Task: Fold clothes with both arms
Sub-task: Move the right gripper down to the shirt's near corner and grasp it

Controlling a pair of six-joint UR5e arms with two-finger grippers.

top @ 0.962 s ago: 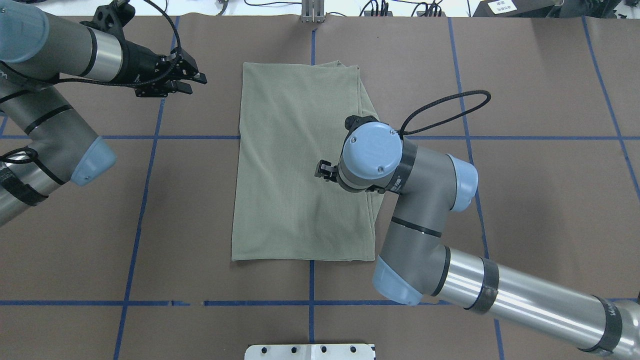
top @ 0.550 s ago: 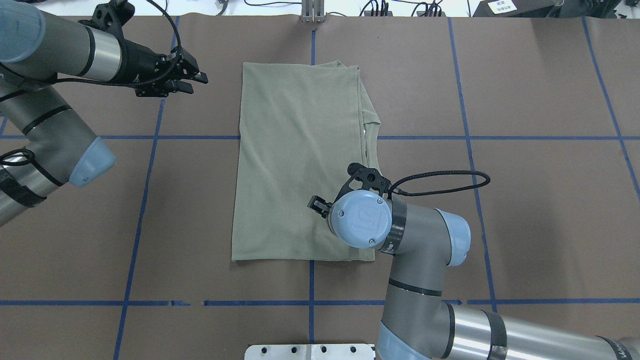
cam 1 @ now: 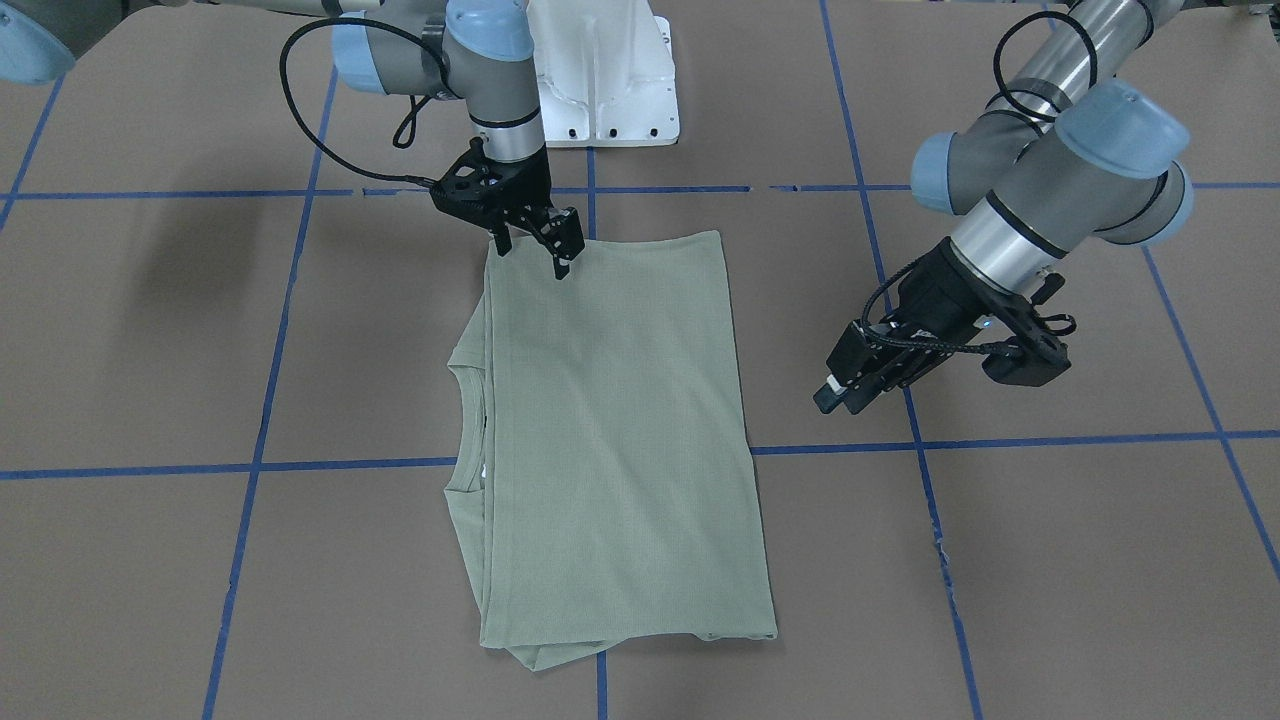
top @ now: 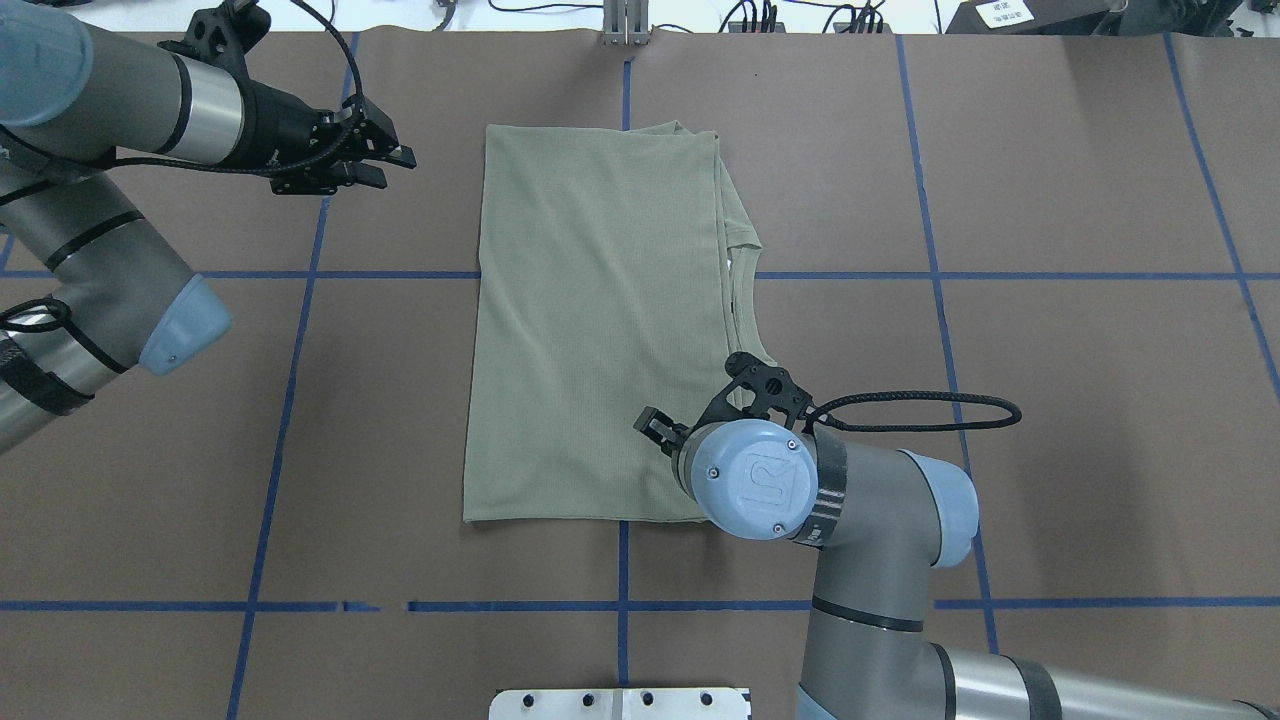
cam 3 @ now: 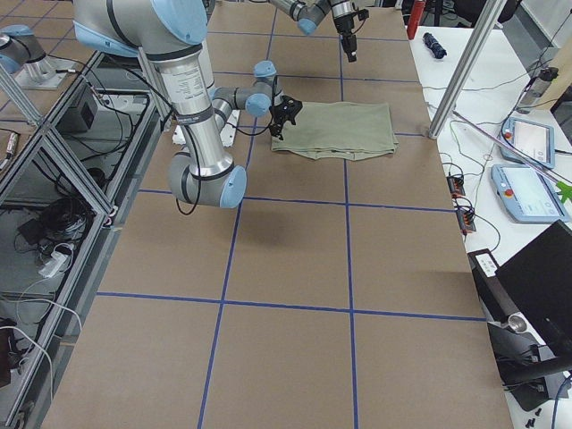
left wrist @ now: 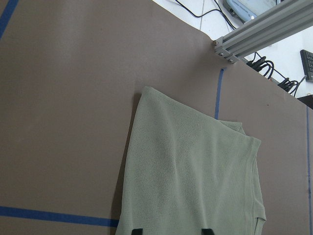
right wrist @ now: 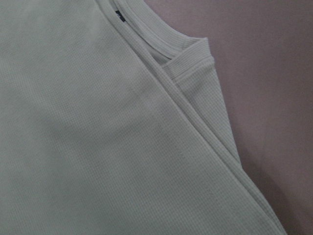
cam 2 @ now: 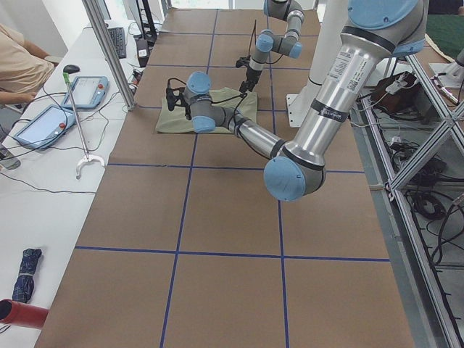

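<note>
The clothes are one sage-green shirt [top: 600, 330] folded into a tall rectangle mid-table, with its round collar [top: 740, 270] showing at the right side. The right wrist view shows the shirt [right wrist: 98, 147] close up with its layered edges, and no fingers. My right gripper [cam 1: 532, 255] hovers open over the shirt's [cam 1: 610, 430] edge nearest the robot base, holding nothing. In the overhead view the wrist mostly hides it. My left gripper [top: 392, 168] stands open and empty above bare table, left of the shirt's far corner. Its fingertips [left wrist: 138, 230] show apart at the bottom of the left wrist view.
Brown paper with blue tape lines [top: 290, 380] covers the table. The white pedestal base [cam 1: 600, 80] stands at the robot's edge. An aluminium post [top: 625, 25] stands at the far edge. A person [cam 2: 22, 65] sits at a side table with tablets [cam 2: 83, 90].
My right arm has travelled along the shirt's right side from its middle toward the robot's edge, uncovering the collar. The left arm has stayed put.
</note>
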